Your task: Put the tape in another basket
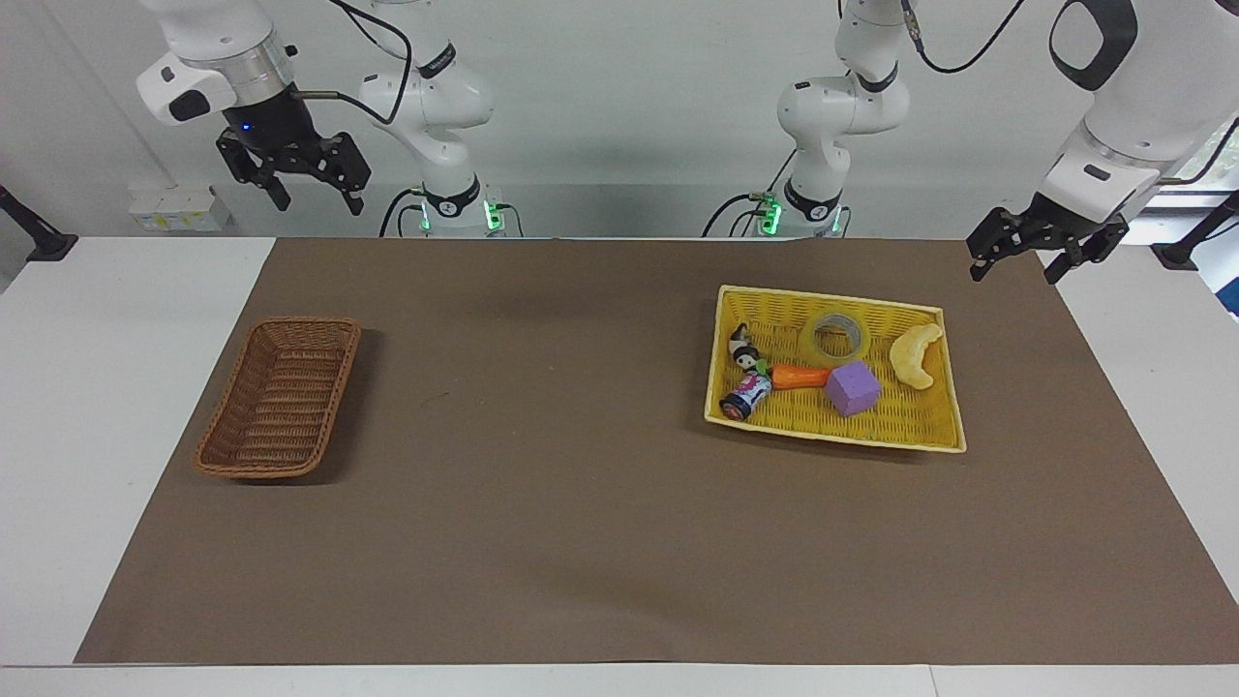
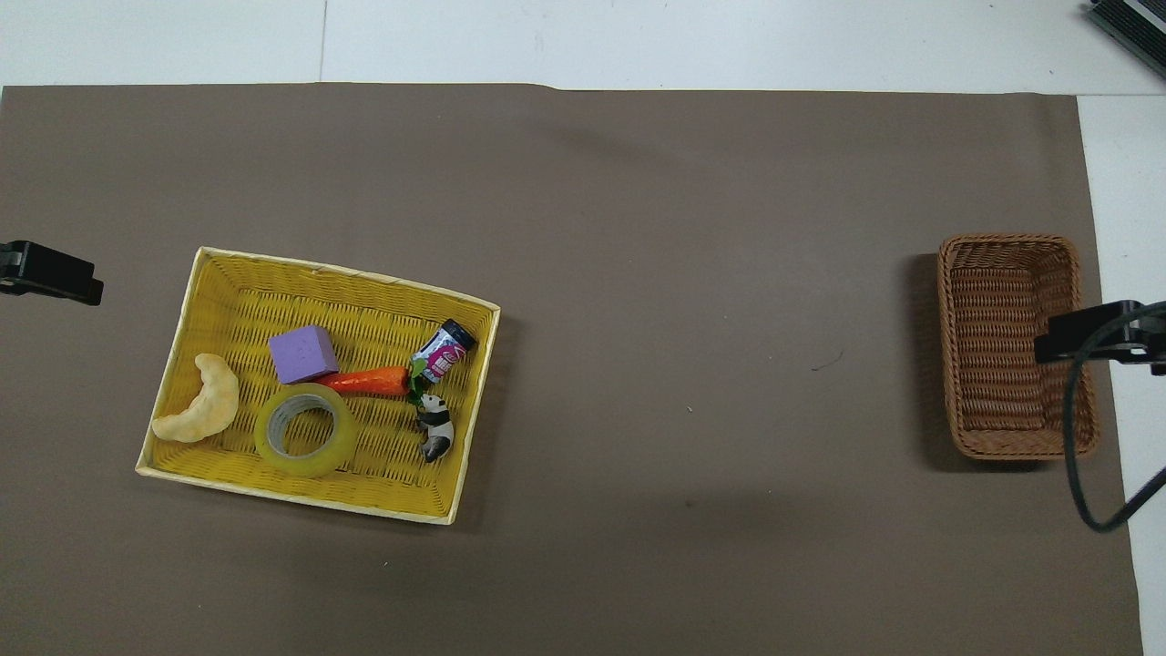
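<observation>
I am looking at a white table (image 1: 116,407) covered by a brown mat (image 1: 542,503), with a pale wall at the robots' end. The tape (image 1: 838,336) lies flat in the yellow tray (image 1: 944,387) toward the left arm's end of the table, in the part of the tray nearest the robots. Close to it I see a purple block (image 1: 852,388), an orange carrot toy (image 1: 800,376), a pale crescent toy (image 1: 916,355), a small can (image 1: 746,395) and a panda figure (image 1: 742,348). My left gripper (image 1: 1045,252) hangs raised over the mat's edge beside the tray, well apart from the tape, fingers spread and holding nothing. My right gripper (image 1: 308,179) is raised by the brown basket, fingers apart, also holding nothing. The brown basket (image 1: 281,397) sits at the right arm's end with nothing in it. A wide bare stretch of mat lies between tray and basket.
</observation>
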